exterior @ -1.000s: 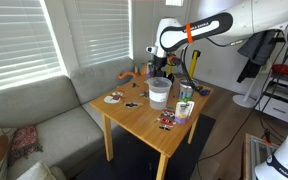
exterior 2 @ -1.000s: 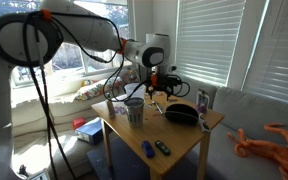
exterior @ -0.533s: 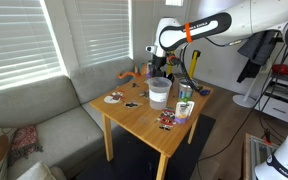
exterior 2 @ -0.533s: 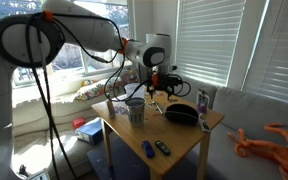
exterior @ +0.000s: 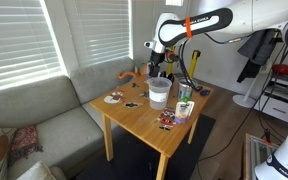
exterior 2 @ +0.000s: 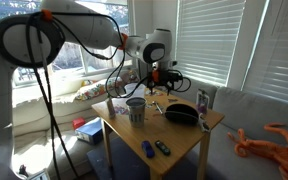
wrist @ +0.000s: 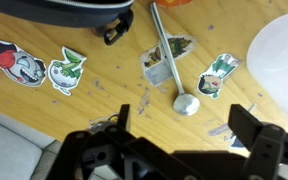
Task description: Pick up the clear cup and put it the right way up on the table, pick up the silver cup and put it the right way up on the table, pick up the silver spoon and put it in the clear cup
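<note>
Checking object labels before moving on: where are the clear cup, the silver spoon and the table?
clear cup [exterior: 158, 94], in an exterior view, on its side wall.
silver spoon [wrist: 169, 55], wrist view, middle of its handle.
table [exterior: 139, 120], in an exterior view, bare part of its top.

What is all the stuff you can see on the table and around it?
table: one, light-brown wood, next to the sofa
clear cup: one, whitish see-through, on the table
spoon: one, silver, lying flat on the table
stickers: six in the wrist view, colourful cartoons, flat on the table around the spoon
black thing: one, black, on the table near the clear cup
orange toy: one, orange, on the sofa
sofa: one, grey, along the window wall
blinds: white, over the windows
gripper: one, black, open, hanging above the spoon
</note>
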`<action>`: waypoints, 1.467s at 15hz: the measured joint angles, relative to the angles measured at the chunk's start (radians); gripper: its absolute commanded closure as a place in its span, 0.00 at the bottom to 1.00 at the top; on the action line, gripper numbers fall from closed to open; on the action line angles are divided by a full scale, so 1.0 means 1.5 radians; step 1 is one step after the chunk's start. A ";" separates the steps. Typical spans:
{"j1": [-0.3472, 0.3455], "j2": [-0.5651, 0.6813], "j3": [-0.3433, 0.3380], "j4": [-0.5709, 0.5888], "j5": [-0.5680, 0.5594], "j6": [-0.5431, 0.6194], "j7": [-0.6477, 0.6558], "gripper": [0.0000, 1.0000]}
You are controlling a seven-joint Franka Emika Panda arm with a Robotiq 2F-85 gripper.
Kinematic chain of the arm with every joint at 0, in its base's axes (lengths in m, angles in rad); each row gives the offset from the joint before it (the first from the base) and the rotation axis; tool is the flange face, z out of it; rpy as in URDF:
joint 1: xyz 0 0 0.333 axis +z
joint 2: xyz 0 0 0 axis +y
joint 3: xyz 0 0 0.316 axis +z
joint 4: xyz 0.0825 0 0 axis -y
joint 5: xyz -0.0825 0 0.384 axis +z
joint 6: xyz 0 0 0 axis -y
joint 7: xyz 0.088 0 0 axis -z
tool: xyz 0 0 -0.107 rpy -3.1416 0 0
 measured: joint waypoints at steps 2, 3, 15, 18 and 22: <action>0.000 0.006 0.004 0.006 0.007 -0.001 -0.002 0.00; 0.000 0.010 0.006 0.009 0.011 -0.001 -0.002 0.00; 0.000 0.076 0.022 0.049 0.016 -0.002 -0.012 0.13; 0.000 0.085 0.023 0.052 0.014 -0.002 -0.017 0.08; 0.000 0.093 0.023 0.052 0.001 -0.021 -0.019 0.21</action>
